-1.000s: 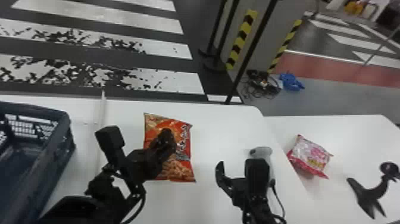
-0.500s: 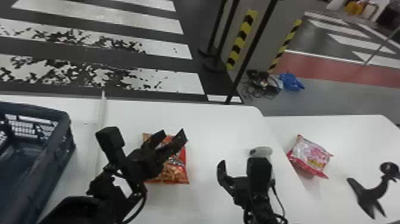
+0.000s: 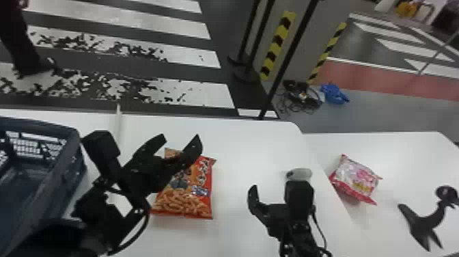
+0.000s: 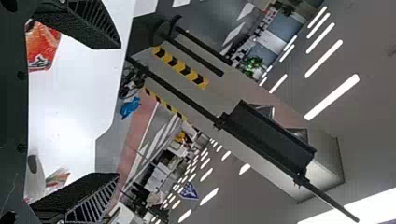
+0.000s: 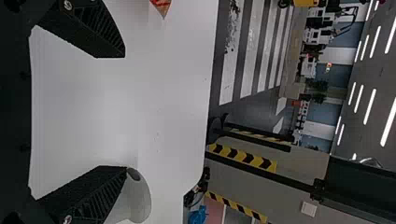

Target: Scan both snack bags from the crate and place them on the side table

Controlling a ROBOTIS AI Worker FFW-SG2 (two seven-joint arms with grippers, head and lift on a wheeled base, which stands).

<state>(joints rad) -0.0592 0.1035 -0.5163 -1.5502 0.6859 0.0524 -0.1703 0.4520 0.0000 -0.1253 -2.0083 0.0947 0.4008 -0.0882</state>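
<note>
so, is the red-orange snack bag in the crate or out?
Out: the red-orange snack bag lies on the white table, to the right of the crate.

There's room to slip a hand over the bare tabletop (image 3: 235, 147) right of the orange snack bag (image 3: 201, 177), up to the right gripper (image 3: 276, 193) and a pale rounded object (image 3: 302, 173). Left of the bag, the left gripper (image 3: 181, 139)'s arm blocks passage, then the crate (image 3: 73, 153).

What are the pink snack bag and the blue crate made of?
The pink snack bag looks like thin, slightly shiny plastic film, maybe foil-lined: it is puffy, crinkled and printed. The blue crate seems to be hard plastic, fairly dull: its walls look stiff, with a grid of openings.
</note>
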